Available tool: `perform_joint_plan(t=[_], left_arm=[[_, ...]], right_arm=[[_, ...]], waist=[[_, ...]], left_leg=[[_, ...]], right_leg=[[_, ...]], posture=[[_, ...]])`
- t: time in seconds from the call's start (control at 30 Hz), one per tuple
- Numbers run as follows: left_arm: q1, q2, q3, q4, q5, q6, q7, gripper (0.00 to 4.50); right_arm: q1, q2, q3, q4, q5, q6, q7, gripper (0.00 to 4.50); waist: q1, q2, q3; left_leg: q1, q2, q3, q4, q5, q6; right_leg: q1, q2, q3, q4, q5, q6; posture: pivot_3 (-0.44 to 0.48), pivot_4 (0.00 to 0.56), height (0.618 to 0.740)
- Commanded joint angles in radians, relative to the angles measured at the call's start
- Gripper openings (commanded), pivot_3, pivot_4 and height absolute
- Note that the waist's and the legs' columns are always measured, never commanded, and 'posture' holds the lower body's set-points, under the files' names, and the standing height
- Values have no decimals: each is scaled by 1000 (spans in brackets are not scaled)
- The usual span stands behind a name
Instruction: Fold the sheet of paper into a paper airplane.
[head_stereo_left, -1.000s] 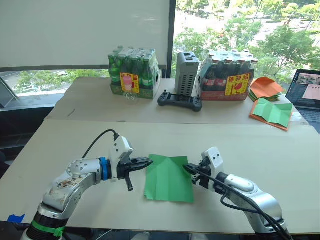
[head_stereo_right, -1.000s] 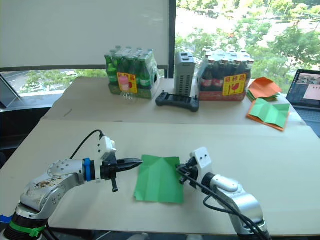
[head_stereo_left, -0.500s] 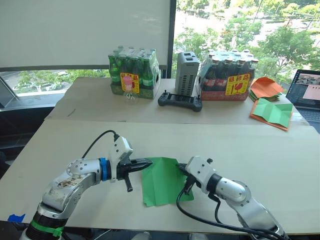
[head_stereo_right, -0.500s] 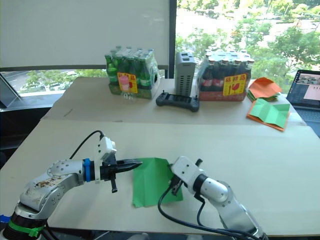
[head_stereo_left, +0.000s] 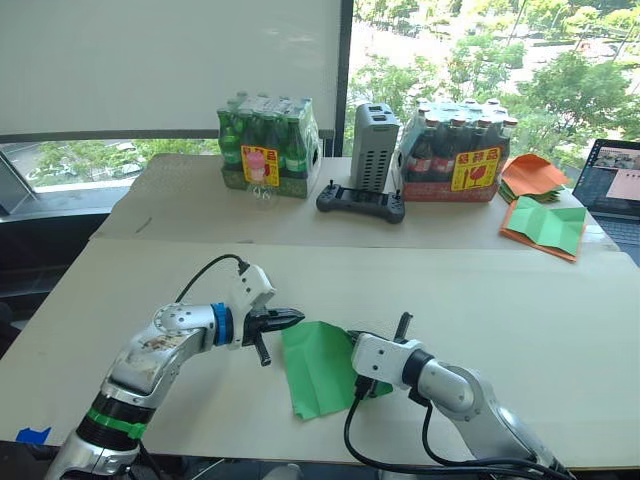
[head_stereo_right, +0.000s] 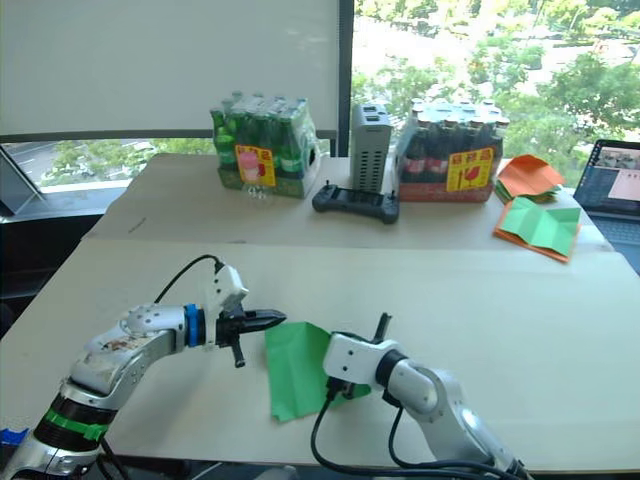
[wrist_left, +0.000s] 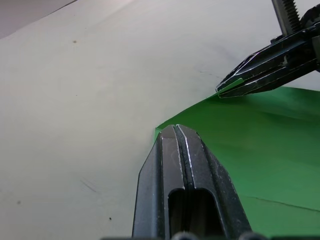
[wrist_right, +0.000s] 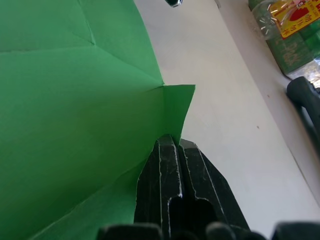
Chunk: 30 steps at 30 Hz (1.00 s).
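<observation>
The sheet of paper (head_stereo_left: 318, 368) is bright green with crease lines and lies on the near table, its far right corner lifted and drawn a little toward the left. My right gripper (wrist_left: 222, 90) is shut on that raised corner; in the right wrist view its closed fingertips (wrist_right: 171, 139) pinch a small green flap (wrist_right: 177, 102). My left gripper (head_stereo_left: 296, 317) is shut, and its tip (wrist_left: 173, 129) is at the sheet's far left corner. I cannot tell whether any paper sits between its fingers.
On the far table stand a pack of green bottles (head_stereo_left: 265, 145), a grey box (head_stereo_left: 374, 147), a black controller (head_stereo_left: 360, 202) and a pack of dark bottles (head_stereo_left: 455, 150). Orange papers with a green creased sheet (head_stereo_left: 545, 225) lie far right beside a laptop (head_stereo_left: 615, 185).
My right gripper has swept left across the sheet, drawing its far right corner a little inward. The left gripper's tip has moved a little lower at the sheet's corner.
</observation>
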Motion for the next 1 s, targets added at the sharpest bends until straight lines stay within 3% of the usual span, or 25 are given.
perform_joint_plan(t=[0.03, 0.27, 0.5, 1.0], left_arm=[[-75, -36, -19, 33, 28, -38, -2, 0], [-147, -84, -50, 102, 75, -76, -12, 0], [-198, -120, -63, 169, 110, -111, -26, 0], [-244, -198, -212, 262, 235, -195, -86, 0]], right_arm=[[-4, 26, -10, -28, -72, 42, -12, 34], [39, 66, -25, -59, -154, 105, -3, 34], [78, 26, -41, -106, -165, 70, 44, 34], [78, 49, -38, -111, -192, 79, 80, 34]], waist=[[1, 0, 0], [-1, 0, 0], [-1, 0, 0], [-1, -1, 0]], left_leg=[[0, 0, 0, 0, 0, 0], [0, 0, 0, 1, 0, 0], [-1, 0, 0, 2, 0, 0], [-1, 0, 0, 2, 0, -1]], right_leg=[[0, 0, 0, 0, 0, 0], [-1, 0, 0, 1, 0, 0], [-1, 0, 0, 2, 0, 0], [-1, 0, 0, 3, 0, 0]], posture=[[0, 150, 675], [0, 150, 675], [0, 150, 675], [0, 150, 675]])
